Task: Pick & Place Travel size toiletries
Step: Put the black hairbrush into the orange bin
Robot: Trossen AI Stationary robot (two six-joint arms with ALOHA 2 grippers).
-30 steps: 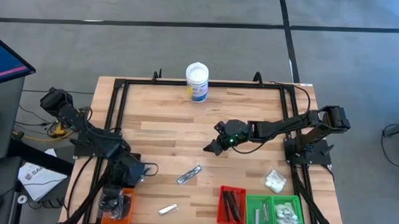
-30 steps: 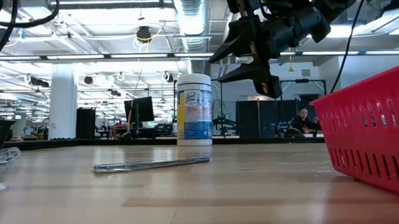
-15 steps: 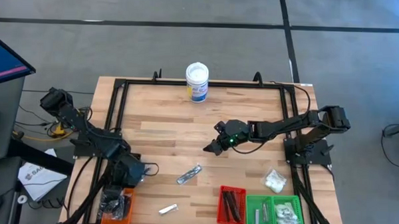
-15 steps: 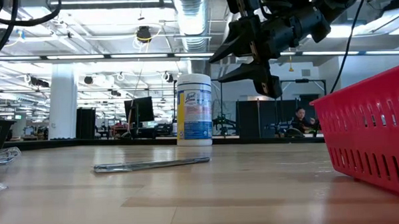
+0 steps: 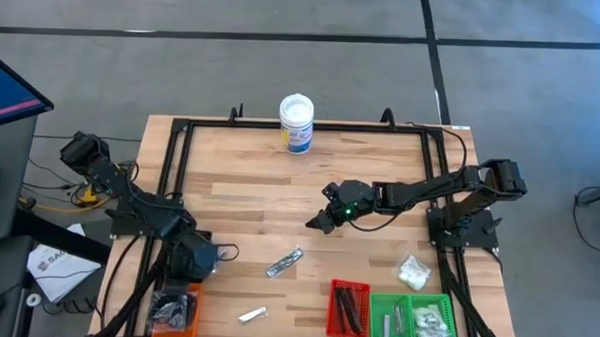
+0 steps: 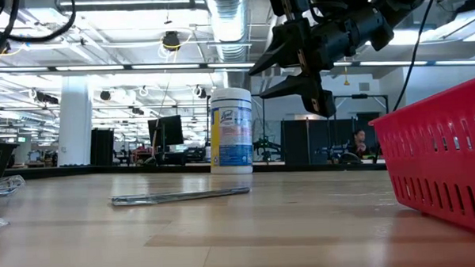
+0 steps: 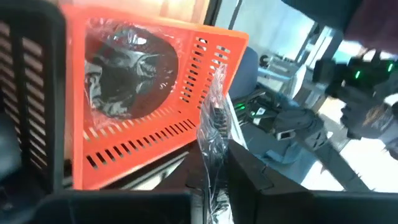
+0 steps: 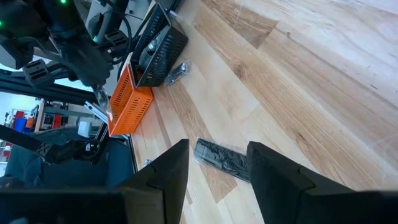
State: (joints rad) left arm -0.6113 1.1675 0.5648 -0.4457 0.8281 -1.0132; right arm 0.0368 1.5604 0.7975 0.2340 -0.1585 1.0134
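Observation:
My left gripper point(image 5: 182, 282) is at the table's near left, over the orange tray point(image 5: 187, 323), shut on a clear packet with dark contents point(image 7: 213, 121). The tray holds dark discs in clear wrap point(image 7: 127, 68). My right gripper point(image 5: 318, 223) hangs open above the table's middle, touching nothing. Below and beyond its fingers a silvery sachet point(image 8: 221, 158) lies flat on the wood point(image 5: 285, 261). A second sachet point(image 5: 253, 313) lies near the front edge. A clear packet with white contents point(image 5: 411, 271) lies at the right. My left gripper pinches one end of the clear packet point(image 7: 214, 163) between its two fingers. The fingers slant downward toward the tray. The packet sticks out past the fingertips in front of the orange tray's slotted wall point(image 7: 155, 134), crumpled and off the table.
A red tray point(image 5: 348, 310) and a green tray point(image 5: 415, 321) with items stand at the near right. A white tub with blue label point(image 5: 296, 123) stands at the far edge. A black basket point(image 8: 158, 43) sits beside the orange tray. Bare wood lies in the middle.
My left gripper has rolled a little about its own line while staying above the orange tray, still shut on the packet. My right gripper has kept still.

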